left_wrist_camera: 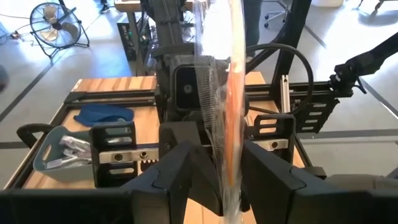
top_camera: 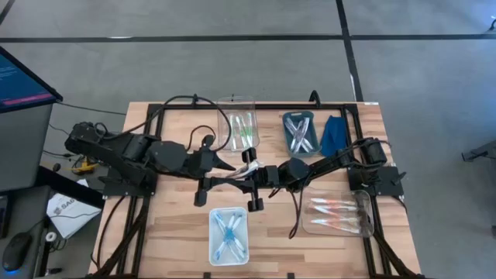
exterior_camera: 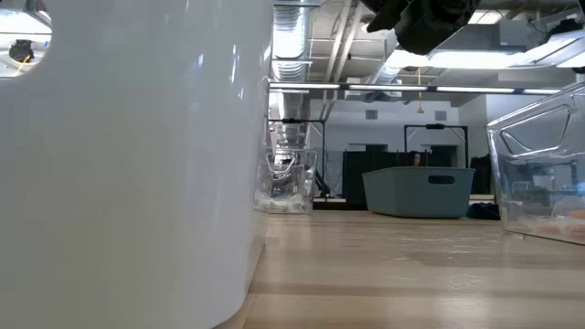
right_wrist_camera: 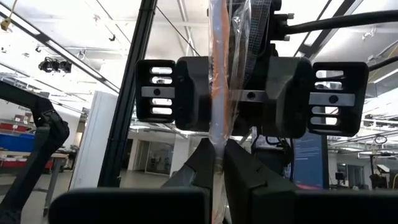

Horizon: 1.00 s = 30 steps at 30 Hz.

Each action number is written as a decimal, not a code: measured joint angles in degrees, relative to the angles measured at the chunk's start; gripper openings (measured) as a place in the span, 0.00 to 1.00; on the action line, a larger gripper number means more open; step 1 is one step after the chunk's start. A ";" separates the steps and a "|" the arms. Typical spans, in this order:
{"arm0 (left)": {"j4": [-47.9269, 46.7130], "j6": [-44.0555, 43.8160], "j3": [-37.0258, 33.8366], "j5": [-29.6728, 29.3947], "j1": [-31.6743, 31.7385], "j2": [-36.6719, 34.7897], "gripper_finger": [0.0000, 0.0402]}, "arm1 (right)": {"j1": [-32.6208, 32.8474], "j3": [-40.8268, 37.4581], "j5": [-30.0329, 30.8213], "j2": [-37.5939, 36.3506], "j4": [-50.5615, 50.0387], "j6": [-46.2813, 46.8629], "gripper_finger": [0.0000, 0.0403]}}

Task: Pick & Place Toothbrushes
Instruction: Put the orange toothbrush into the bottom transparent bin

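**Colours across the counter**

An orange-pink toothbrush (left_wrist_camera: 231, 93) in clear wrap is held between the black left hand (top_camera: 249, 167) and the black right hand (top_camera: 262, 180). Beyond the hands, green-tipped toothbrushes (top_camera: 244, 130) are seen in a clear bin (top_camera: 236, 101), beside a teal tray (top_camera: 300, 132) and a blue cloth (top_camera: 335, 133). Nearer, blue toothbrushes (top_camera: 228, 233) lie in a white tray (top_camera: 229, 211). The counter (top_camera: 170, 225) is pale striped wood.

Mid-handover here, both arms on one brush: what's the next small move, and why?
Probably close the left gripper: the right gripper is already shut on the orange toothbrush, and the orange ones lie in the clear tray on its side.
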 joint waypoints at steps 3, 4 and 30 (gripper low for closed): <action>-0.03 0.00 0.00 -0.02 -0.15 0.51 0.33 | 0.00 0.00 0.02 0.00 0.02 -0.02 0.02; -0.20 0.00 -0.06 0.00 -0.15 0.62 0.33 | 0.00 0.00 0.02 0.00 0.01 -0.02 0.02; -1.64 -1.49 -0.07 0.29 0.02 1.10 0.33 | -0.38 0.02 1.25 0.00 -2.47 0.72 0.02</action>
